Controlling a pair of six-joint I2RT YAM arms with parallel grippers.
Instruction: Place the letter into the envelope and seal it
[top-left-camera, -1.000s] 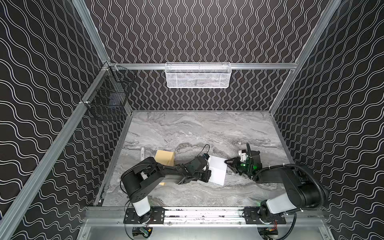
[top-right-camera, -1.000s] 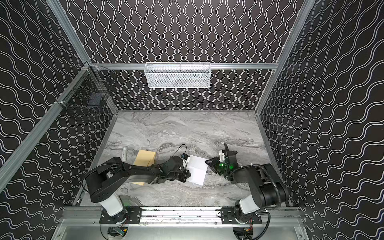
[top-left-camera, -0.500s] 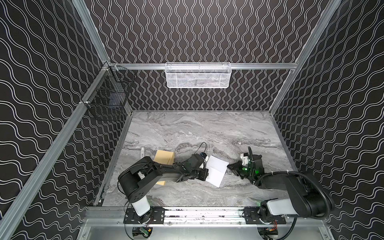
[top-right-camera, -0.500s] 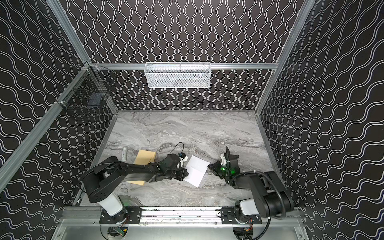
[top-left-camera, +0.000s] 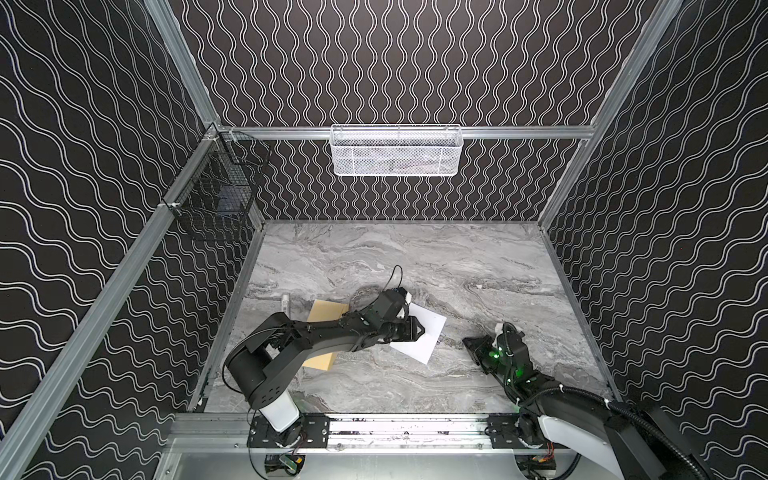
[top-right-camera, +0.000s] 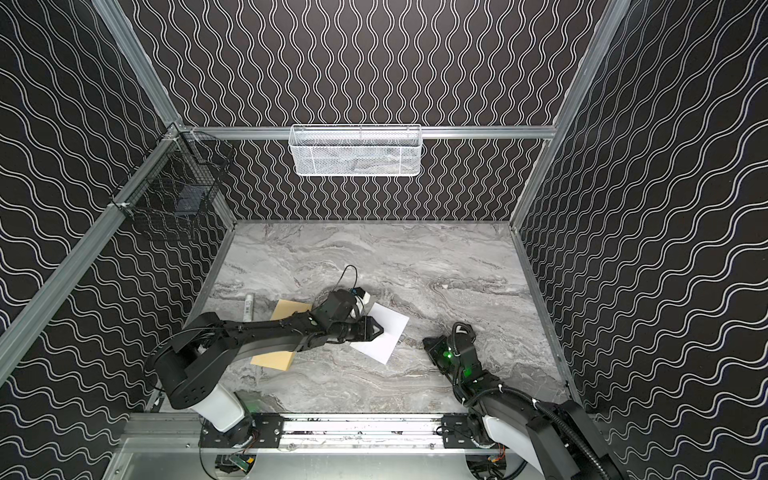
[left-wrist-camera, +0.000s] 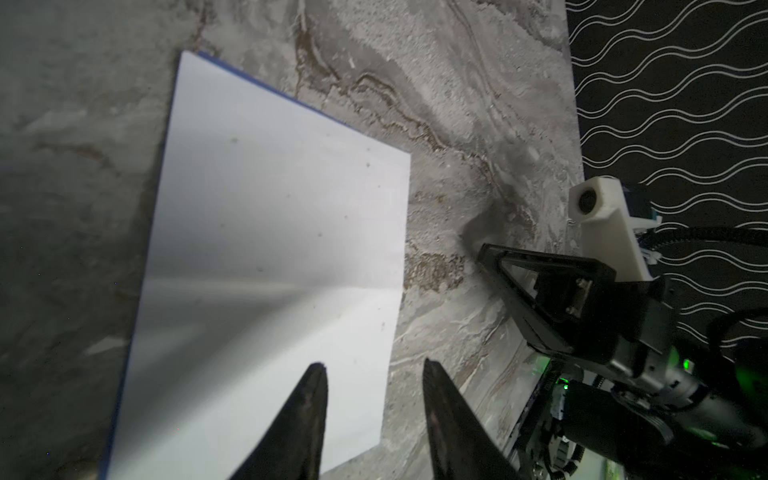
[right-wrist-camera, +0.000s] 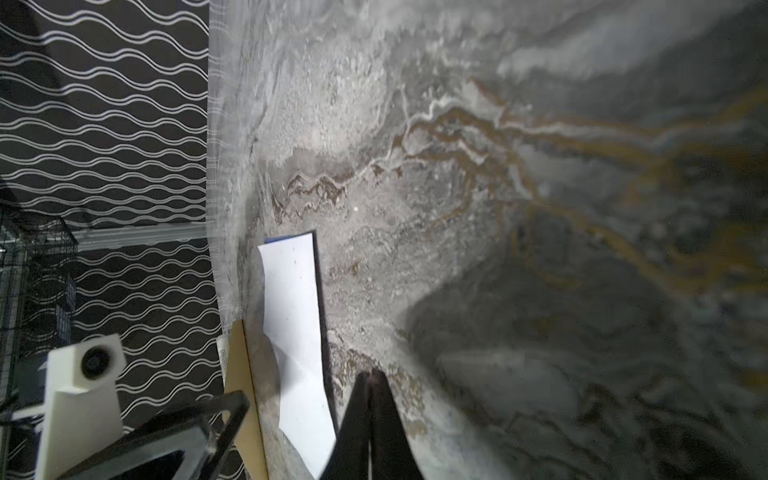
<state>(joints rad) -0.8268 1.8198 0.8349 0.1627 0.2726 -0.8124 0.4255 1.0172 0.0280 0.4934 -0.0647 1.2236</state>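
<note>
Left claw (left-wrist-camera: 374, 363) hangs spread, empty, just over the letter (left-wrist-camera: 274, 232) flat on the desk (top-left-camera: 457, 257), envelope (top-left-camera: 328, 309) to its left, right claw (right-wrist-camera: 371, 372) pressed together nearby; pickup pending, I'd pinch an edge next.

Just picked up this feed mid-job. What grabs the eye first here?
The white letter lies plain side up near mid-table, with the left gripper poised over its edge, jaws apart. The tan envelope sits to its left, partly under that arm, and the right gripper is shut and empty to the right.
</note>
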